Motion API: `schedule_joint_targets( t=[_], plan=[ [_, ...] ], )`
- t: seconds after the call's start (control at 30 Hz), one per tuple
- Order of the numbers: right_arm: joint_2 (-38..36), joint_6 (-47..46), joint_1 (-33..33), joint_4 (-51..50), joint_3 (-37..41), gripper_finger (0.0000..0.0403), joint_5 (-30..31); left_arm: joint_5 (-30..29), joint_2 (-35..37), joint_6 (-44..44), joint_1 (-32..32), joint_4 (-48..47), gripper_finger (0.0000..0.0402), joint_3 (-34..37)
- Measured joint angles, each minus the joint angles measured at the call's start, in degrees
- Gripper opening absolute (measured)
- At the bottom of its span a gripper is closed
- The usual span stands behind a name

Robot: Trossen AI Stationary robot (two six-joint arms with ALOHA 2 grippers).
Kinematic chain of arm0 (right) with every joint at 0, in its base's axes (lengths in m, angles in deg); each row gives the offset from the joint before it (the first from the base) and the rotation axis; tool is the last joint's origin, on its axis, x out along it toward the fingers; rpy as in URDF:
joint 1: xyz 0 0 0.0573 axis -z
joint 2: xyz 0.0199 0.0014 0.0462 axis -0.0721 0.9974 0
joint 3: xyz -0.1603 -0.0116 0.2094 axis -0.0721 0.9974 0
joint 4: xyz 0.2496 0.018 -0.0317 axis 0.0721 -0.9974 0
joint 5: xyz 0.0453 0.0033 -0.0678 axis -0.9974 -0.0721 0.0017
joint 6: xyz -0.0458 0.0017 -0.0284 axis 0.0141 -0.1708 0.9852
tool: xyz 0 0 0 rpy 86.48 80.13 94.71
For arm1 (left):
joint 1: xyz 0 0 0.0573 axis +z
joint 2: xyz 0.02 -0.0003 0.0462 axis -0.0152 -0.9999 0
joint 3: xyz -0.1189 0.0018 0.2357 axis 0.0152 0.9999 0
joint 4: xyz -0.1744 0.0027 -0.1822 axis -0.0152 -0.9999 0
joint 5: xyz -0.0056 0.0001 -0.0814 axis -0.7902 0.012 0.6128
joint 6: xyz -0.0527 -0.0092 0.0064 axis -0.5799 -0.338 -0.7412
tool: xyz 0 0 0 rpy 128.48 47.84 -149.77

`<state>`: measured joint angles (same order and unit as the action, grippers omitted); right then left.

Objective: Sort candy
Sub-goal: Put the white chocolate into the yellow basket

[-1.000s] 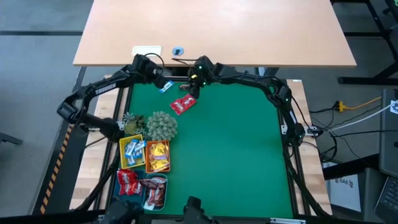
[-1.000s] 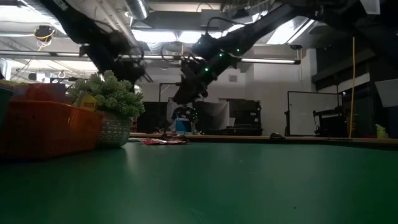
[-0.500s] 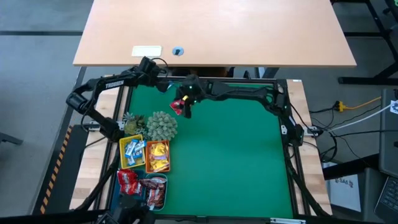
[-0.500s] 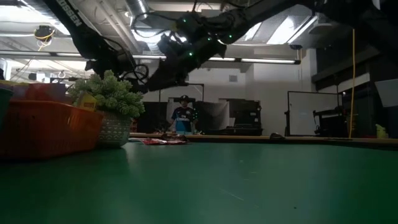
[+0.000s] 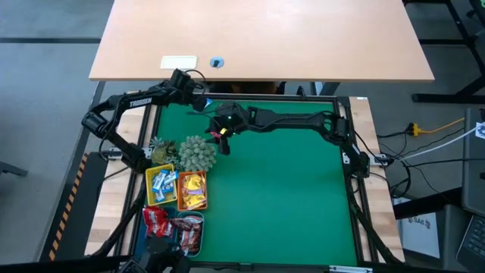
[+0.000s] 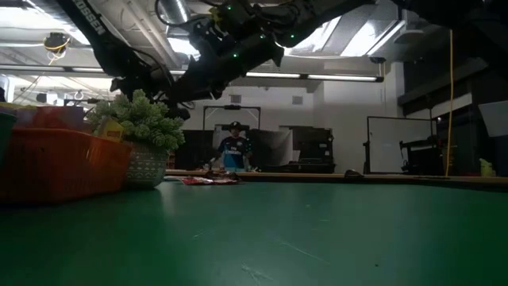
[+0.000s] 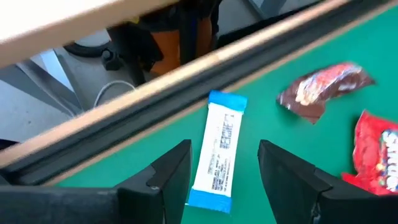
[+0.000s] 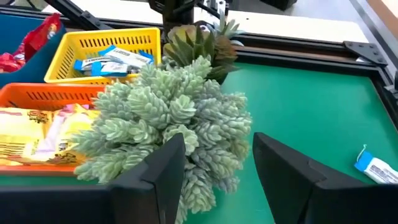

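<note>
A blue-white candy (image 7: 217, 158) lies flat on the green mat by its far edge. My left gripper (image 7: 225, 149) hovers open over it, one finger on each side, not touching; in the high view it (image 5: 198, 103) is at the mat's far left. A brown candy (image 7: 323, 90) and a red packet (image 7: 379, 149) lie on the mat close by. My right gripper (image 8: 217, 142) is open and empty, raised above the mat and facing the spiky plant ball (image 8: 168, 124); in the high view it (image 5: 221, 130) covers most of the red packet.
Along the mat's left edge stand a yellow tray (image 5: 154, 199) with blue-white candy, an orange tray (image 5: 182, 205) with yellow packets, a blue tray (image 5: 146, 227) with red packets and a teal tray (image 5: 198, 220) with brown bars. The plant ball (image 5: 197, 152) sits just beyond them. A wooden table (image 5: 303, 38) borders the far edge.
My right gripper has swung from the mat's far edge toward the table's left and near side, rising and turning until it faces the plant ball. My left gripper has shifted a little toward the blue-white candy. The candy on the mat has stayed put.
</note>
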<state>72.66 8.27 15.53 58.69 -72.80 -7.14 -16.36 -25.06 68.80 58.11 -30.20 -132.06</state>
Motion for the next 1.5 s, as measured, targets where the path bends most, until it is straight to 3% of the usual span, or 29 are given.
schedule_joint_targets(
  t=[0.27, 0.47, 0.7, 1.03, 1.5],
  plan=[
    [-0.6, -0.4, -0.6, -6.8, 0.1, 0.0188, 0.0, 0.0, -2.2, 5.7, -0.7, -0.2, 0.0178, 0.0],
    [-5.3, -1.6, -0.6, -12.2, 0.0, 0.0188, 2.3, -0.1, -2.2, 8.4, -0.7, -0.5, 0.0178, 0.0],
    [-8.8, -1.6, -0.6, -12.1, 0.0, 0.0188, 4.6, 0.0, -2.2, 10.8, -1.0, -1.5, 0.0178, 0.0],
    [-8.8, -1.6, -0.6, -12.7, 0.0, 0.0188, 4.5, -1.2, -7.9, 14.9, -1.4, -0.8, 0.0178, 0.0],
    [-8.8, -1.4, -0.5, -12.5, 0.0, 0.0188, 4.5, -1.4, -7.9, 14.9, -1.4, 0.3, 0.0178, -0.2]
  ],
)
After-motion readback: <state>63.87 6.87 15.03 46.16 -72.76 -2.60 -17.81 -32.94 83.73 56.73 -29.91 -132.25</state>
